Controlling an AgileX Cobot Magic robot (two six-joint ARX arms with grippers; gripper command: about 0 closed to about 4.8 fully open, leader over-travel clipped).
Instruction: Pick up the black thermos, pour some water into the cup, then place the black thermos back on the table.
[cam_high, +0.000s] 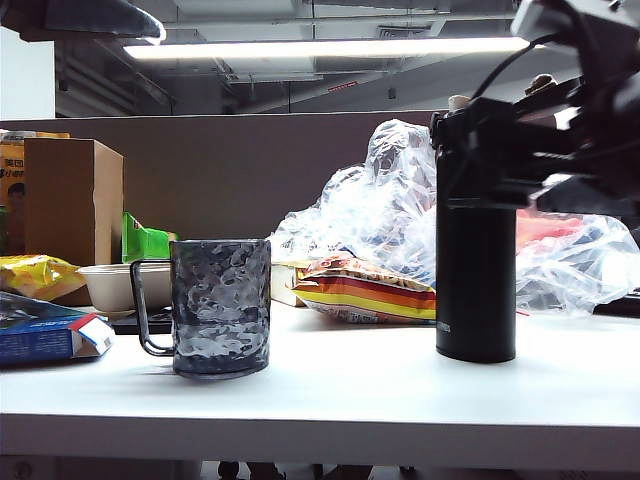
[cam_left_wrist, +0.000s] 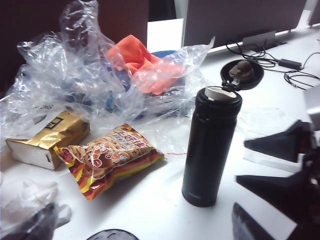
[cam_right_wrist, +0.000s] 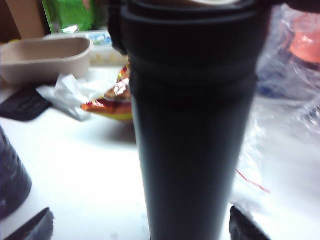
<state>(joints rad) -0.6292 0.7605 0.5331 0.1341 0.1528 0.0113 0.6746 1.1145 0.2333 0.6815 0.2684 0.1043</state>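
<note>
The black thermos (cam_high: 475, 285) stands upright on the white table (cam_high: 380, 390), right of centre, with its flip lid (cam_left_wrist: 242, 74) open and its pale spout showing. My right gripper (cam_high: 482, 150) is open and level with the thermos's upper body. In the right wrist view the thermos (cam_right_wrist: 192, 130) fills the gap ahead of its spread fingertips (cam_right_wrist: 246, 226), with no contact visible. The cup (cam_high: 220, 305), a dark dimpled mug with a thin handle, stands left of centre. My left gripper (cam_left_wrist: 142, 222) hovers open above the cup's rim (cam_left_wrist: 112, 234), holding nothing.
A striped snack bag (cam_high: 365, 295) and crumpled clear plastic (cam_high: 385, 200) lie behind the thermos, with orange cloth (cam_left_wrist: 142, 62) inside the plastic. A gold box (cam_left_wrist: 47, 137), pale bowl (cam_high: 115, 285), cardboard box (cam_high: 70, 200) and blue box (cam_high: 50, 335) stand at the left. Cables (cam_left_wrist: 280, 60) lie far back.
</note>
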